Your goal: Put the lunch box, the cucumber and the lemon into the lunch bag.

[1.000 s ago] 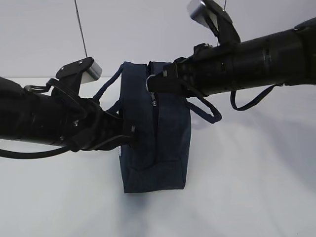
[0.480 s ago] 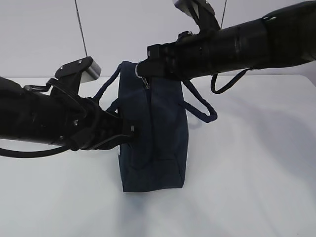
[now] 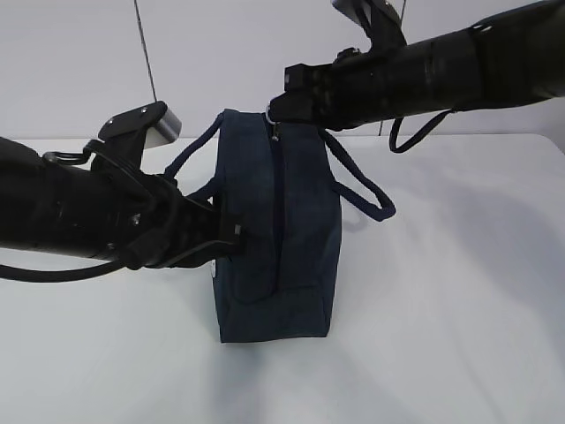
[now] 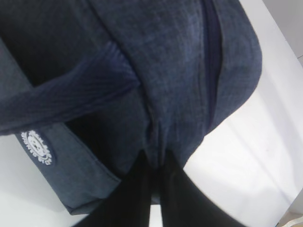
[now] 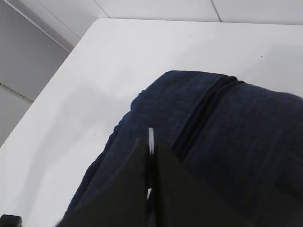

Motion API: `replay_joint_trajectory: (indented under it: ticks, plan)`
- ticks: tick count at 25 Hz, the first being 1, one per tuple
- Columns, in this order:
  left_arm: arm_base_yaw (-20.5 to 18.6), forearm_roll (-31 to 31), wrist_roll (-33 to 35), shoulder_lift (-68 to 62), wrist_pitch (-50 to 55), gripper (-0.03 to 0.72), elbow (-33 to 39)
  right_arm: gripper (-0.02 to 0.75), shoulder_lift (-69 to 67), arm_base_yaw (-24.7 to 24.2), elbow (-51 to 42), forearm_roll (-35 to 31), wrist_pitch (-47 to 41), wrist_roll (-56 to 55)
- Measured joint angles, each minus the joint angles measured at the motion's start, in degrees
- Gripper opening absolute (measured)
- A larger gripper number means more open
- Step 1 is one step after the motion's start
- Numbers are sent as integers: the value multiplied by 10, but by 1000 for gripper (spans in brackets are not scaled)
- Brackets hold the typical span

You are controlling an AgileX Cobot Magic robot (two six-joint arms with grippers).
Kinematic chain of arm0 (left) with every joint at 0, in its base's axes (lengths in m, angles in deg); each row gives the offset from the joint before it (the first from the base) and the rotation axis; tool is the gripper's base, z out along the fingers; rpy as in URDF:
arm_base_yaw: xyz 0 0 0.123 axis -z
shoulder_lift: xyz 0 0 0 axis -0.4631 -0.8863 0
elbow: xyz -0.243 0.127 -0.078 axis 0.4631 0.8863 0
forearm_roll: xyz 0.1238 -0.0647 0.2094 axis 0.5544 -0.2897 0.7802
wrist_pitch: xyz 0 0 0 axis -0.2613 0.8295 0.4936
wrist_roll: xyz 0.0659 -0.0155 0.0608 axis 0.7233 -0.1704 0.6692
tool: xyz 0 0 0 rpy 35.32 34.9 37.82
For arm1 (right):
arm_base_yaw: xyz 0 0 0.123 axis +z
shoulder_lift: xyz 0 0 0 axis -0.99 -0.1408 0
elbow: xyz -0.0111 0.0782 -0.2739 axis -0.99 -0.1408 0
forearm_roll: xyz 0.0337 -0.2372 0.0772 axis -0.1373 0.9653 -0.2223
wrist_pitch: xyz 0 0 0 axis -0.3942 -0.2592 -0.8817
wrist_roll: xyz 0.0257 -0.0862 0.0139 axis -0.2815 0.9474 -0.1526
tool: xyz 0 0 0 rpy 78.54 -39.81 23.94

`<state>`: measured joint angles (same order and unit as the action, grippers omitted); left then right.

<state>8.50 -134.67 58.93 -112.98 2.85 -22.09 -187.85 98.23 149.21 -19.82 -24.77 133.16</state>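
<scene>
I see the lunch bag (image 3: 278, 234) standing upright at the centre of the frame on the white worktop (image 3: 441, 336). From the left of the frame, my left tool (image 3: 231, 237) is pinched narrow on the bag's side fabric at mid height. Farther back, at the bag's top edge, my right tool (image 3: 275, 115) is clamped on the metal ring pull (image 5: 150, 140) of the zipper.
</scene>
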Motion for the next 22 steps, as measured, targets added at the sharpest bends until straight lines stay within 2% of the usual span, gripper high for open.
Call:
replay_joint_trajectory:
  ticks: [6,16,22]
  plan:
    - [0,0,0,0,0,4,0,-13,-21,-8,21,6,8,-17]
    - [0,0,0,0,0,4,0,-13,-95,-18,121,21,0,-52]
    - [0,0,0,0,0,4,0,-13,-144,-21,185,56,-5,-85]
